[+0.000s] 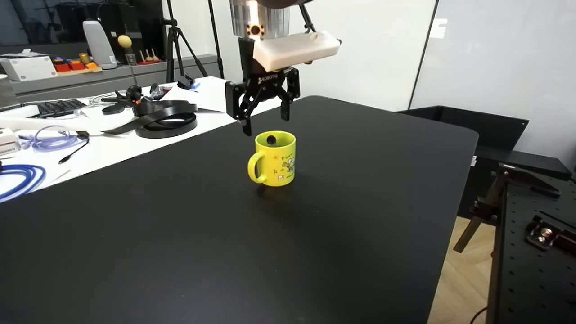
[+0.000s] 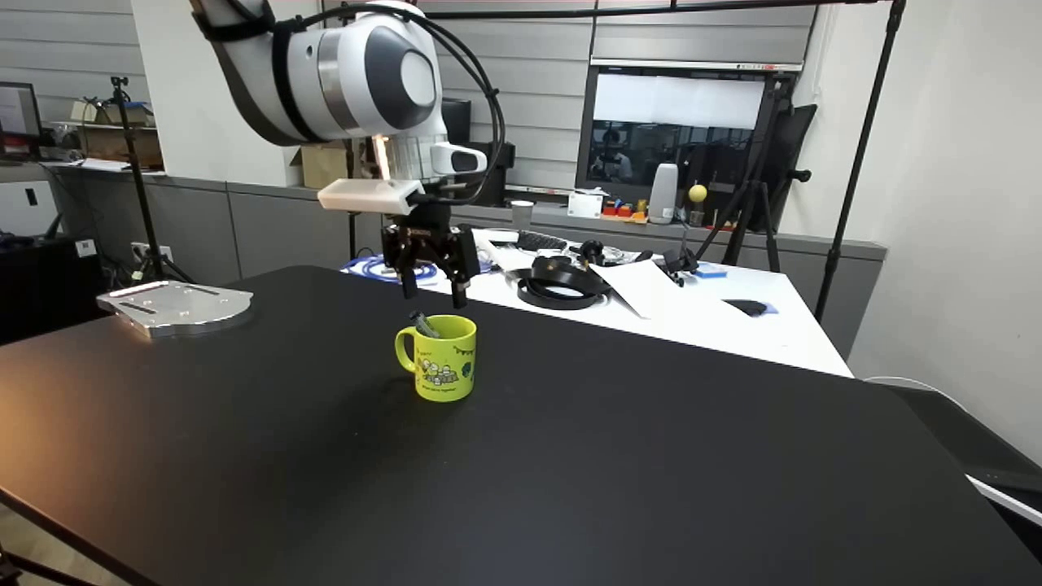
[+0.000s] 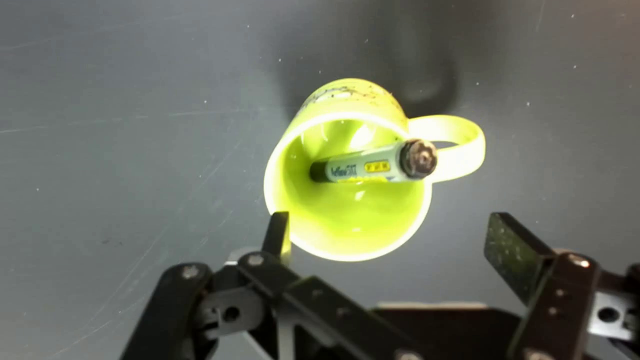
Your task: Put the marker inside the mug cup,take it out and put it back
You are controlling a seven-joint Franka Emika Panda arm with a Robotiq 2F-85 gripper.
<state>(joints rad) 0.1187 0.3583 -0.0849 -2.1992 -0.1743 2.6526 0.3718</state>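
The yellow mug (image 1: 280,165) stands upright on the black table in both exterior views (image 2: 444,368). In the wrist view, I look down into the mug (image 3: 352,217), its handle to the right. The marker (image 3: 361,165) is inside, leaning with its dark end up over the rim on the handle side; its body is pale with a printed label. The marker's dark end also shows in both exterior views (image 1: 271,140) (image 2: 423,325). My gripper (image 3: 390,219) is open and empty. In both exterior views, the gripper (image 1: 266,124) (image 2: 435,298) hangs just above the mug, apart from it and the marker.
A white table beside the black one holds black straps (image 1: 166,121), cables (image 1: 20,177) and other items. A metal plate (image 2: 175,308) lies at the black table's far left in an exterior view. A dark pegboard bench (image 1: 535,243) stands beyond the table edge.
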